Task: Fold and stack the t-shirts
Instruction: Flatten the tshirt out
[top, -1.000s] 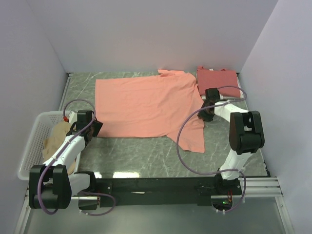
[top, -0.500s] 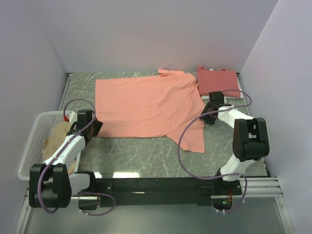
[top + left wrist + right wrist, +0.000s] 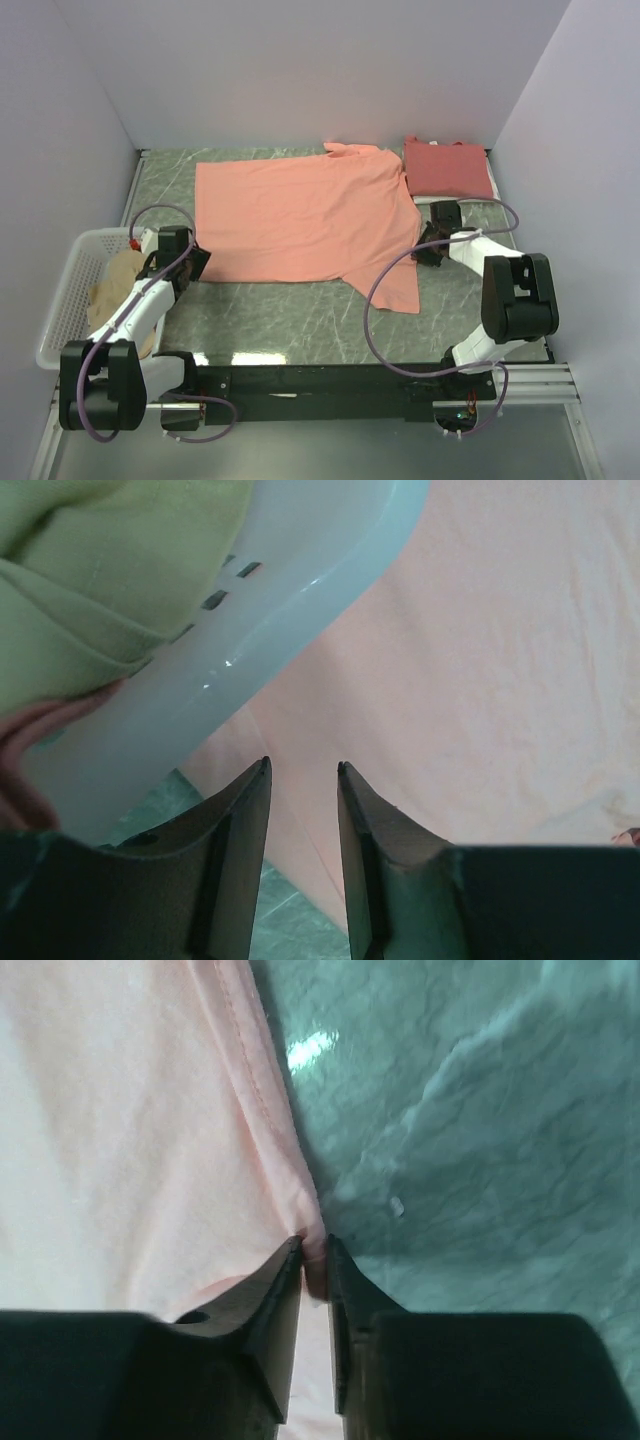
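Observation:
A salmon t-shirt (image 3: 300, 215) lies spread flat across the green marble table, one sleeve reaching toward the front right. My right gripper (image 3: 428, 243) is shut on the shirt's right edge; the right wrist view shows the hem (image 3: 272, 1110) pinched between the fingers (image 3: 262, 1305). My left gripper (image 3: 196, 264) is open, low at the shirt's lower left corner; in the left wrist view the fabric (image 3: 480, 680) lies under the spread fingertips (image 3: 252, 790). A folded red t-shirt (image 3: 447, 168) lies at the back right.
A white plastic basket (image 3: 62, 290) at the left edge holds a crumpled yellowish-tan garment (image 3: 118, 283); its rim (image 3: 260, 610) shows close to the left gripper. Walls enclose the table at the back and sides.
My right gripper has moved toward the front along the shirt's right edge, off the red shirt's corner. The left arm has not moved.

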Controlling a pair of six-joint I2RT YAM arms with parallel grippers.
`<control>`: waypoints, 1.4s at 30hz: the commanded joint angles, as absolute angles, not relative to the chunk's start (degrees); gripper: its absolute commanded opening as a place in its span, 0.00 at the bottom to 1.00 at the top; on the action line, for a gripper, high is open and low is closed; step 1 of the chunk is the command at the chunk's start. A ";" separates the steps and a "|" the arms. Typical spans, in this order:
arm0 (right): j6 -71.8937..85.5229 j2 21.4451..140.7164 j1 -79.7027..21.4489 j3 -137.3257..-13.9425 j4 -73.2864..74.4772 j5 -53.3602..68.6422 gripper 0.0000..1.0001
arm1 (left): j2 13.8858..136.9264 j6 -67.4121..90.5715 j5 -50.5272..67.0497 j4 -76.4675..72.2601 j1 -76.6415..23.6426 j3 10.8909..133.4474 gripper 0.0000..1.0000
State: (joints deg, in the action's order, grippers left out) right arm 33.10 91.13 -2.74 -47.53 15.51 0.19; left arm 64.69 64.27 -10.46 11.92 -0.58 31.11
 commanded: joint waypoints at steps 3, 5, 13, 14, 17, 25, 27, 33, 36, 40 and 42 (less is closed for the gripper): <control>34.01 85.96 -2.90 -44.57 12.74 2.99 0.06 | 62.41 66.62 -17.12 20.64 0.26 29.00 0.39; 33.84 84.91 -2.55 -44.21 13.27 1.86 0.00 | 61.96 67.67 -18.45 22.05 0.35 29.27 0.38; 31.99 80.16 1.13 -41.84 14.68 1.14 0.00 | 64.07 70.84 -22.05 24.43 0.26 31.36 0.35; 31.82 79.72 1.23 -41.57 14.68 1.23 0.00 | 65.03 71.27 -22.50 25.04 0.26 32.25 0.35; 31.73 79.02 1.67 -40.44 14.41 1.41 0.00 | 69.51 72.68 -23.20 28.20 0.35 36.20 0.35; 31.90 79.01 2.55 -39.46 12.75 4.22 0.12 | 75.14 75.84 -23.91 30.32 -1.58 38.76 0.35; 31.90 78.58 2.55 -39.29 12.48 4.74 0.16 | 77.24 76.37 -23.56 31.02 -1.67 39.63 0.35; 32.17 76.91 2.55 -38.32 12.04 5.97 0.28 | 82.69 78.92 -23.99 32.78 -4.30 41.92 0.39; 32.26 76.11 2.55 -37.79 11.52 6.50 0.30 | 84.80 79.98 -25.13 34.62 -5.53 43.15 0.39; 32.17 75.50 2.46 -37.35 11.34 7.20 0.30 | 84.90 80.94 -25.84 34.98 -5.98 42.54 0.38; 32.17 75.15 2.46 -37.27 11.25 7.64 0.30 | 84.29 81.03 -26.01 35.15 -5.98 42.02 0.38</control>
State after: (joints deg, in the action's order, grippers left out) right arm 32.51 77.41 2.15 -37.80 12.91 6.72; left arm 82.67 78.00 -24.45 28.67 -7.40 44.86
